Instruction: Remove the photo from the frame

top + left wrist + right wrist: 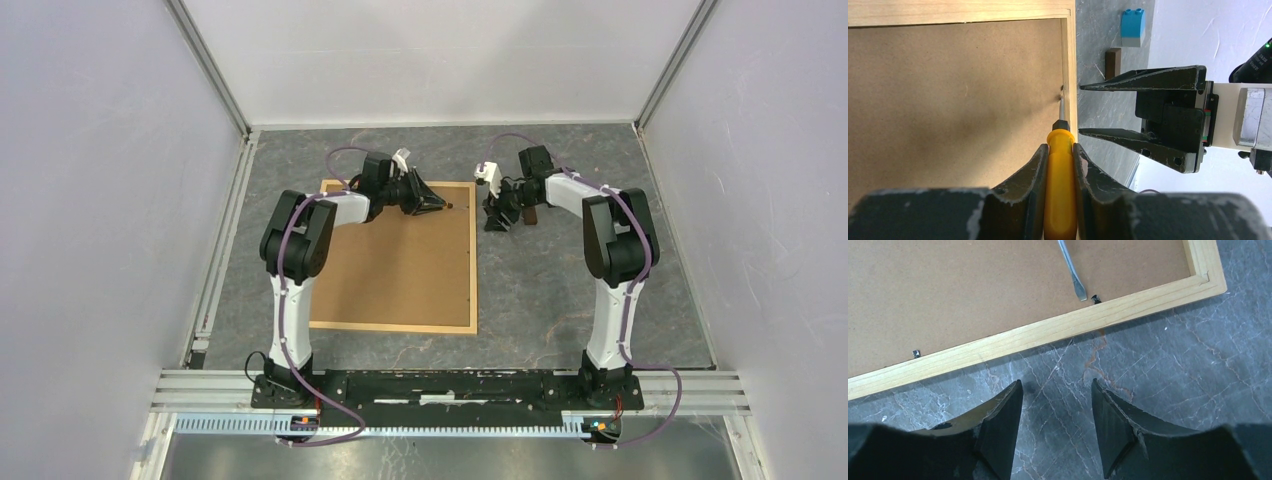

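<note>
The left claw (pixel 1060 150) is clamped on the yellow handle of a screwdriver (pixel 1060 175). The blade reaches out ahead of the fingers to a small metal tab (pixel 1061 92) at the inner edge of the rim. The frame (pixel 400 280) lies flat on the table (pixel 1173 365) under this claw with its brown back up, so the photo cannot be seen. The right claw (pixel 1055 385) hangs over bare table with its jaws apart and nothing between them. The frame's light-wood rim is just ahead of its fingertips, and the screwdriver tip and tab are a little beyond that. A second tab (pixel 916 353) sits along the same rim, to the left in the right wrist view. Past the right claw, a brown block (pixel 1113 62) and a blue block (pixel 1133 27) lie on the table.
</note>
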Motion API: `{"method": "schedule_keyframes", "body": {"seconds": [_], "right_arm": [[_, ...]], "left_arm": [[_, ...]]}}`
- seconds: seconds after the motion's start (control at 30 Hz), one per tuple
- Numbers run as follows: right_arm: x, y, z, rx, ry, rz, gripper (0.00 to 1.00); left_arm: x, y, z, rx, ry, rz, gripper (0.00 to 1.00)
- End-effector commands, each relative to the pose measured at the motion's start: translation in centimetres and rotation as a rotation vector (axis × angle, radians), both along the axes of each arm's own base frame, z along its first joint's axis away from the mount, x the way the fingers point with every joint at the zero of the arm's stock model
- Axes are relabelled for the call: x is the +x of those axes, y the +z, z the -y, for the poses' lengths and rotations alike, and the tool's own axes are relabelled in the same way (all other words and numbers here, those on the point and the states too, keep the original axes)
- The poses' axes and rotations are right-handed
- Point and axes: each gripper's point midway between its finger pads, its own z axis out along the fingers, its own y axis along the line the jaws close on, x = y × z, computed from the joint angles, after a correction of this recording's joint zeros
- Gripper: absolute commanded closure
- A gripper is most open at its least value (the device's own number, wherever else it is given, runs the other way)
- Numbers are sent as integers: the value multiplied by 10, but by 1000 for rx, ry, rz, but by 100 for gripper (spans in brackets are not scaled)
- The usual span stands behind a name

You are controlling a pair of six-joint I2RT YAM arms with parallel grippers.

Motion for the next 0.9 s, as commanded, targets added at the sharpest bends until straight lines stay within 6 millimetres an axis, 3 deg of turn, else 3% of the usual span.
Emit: {"method": "schedule_keyframes", "body": {"seconds": [0.0, 0.3, 0.87], "right_arm": [[9, 4, -11, 14, 58, 47, 41], [13, -2, -22, -15, 133, 85, 41], [9, -12, -32, -49, 218, 96, 44]], "left_arm": [[15, 11, 2, -70, 23, 1, 98], [22, 3, -9, -88, 61, -28, 98], [5, -15, 2, -80, 6, -92, 98]]}}
